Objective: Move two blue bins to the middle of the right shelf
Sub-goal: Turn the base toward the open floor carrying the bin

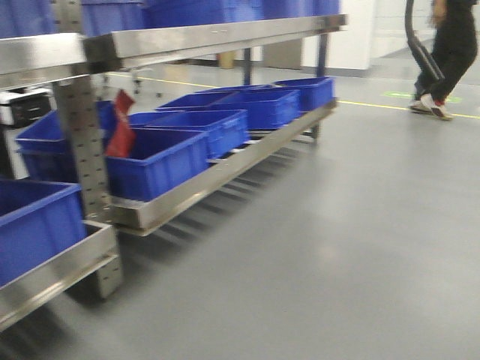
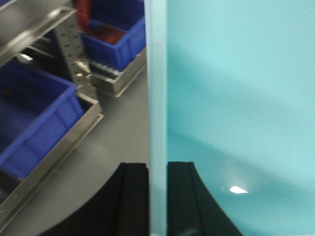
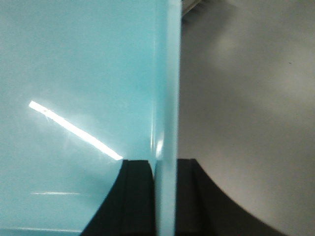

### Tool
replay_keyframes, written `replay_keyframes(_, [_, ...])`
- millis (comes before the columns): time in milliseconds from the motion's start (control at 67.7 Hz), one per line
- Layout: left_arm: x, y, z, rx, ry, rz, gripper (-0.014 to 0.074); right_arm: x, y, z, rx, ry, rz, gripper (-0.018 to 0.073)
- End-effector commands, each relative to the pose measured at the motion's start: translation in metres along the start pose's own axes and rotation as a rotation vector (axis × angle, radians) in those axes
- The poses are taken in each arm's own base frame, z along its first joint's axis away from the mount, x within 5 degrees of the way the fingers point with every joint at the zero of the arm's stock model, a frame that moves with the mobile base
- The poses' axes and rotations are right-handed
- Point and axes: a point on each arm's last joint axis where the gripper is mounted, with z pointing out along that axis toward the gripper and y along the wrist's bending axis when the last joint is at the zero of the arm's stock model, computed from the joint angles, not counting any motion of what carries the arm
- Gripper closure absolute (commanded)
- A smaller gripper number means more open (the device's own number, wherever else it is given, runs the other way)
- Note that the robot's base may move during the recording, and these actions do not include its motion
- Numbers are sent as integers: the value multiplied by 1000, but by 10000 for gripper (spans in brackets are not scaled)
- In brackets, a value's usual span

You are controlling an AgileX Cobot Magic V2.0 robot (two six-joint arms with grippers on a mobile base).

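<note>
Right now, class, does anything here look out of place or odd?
A red item sits at a dark blue bin beside the shelf post, the lone red thing there. Its identity is unclear. The left gripper and right gripper clamp the pale blue bin.

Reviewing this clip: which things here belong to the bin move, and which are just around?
Job: pale cyan bin, its rim clamped in the left gripper and the right gripper; one bin or a stack, cannot tell.
Just around: dark blue bins on the metal rack, red item in one, walking person.
</note>
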Motion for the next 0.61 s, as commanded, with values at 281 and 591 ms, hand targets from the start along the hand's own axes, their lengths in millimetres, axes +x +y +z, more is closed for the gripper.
replay_keyframes(281, [-14,-3,-13,55,-141,-14,707,-11,-1,-15,-48,-95,13,725])
replay_keyframes(591, [-14,-3,-13,55,-141,-14,707,-11,-1,-15,-48,-95,13,725])
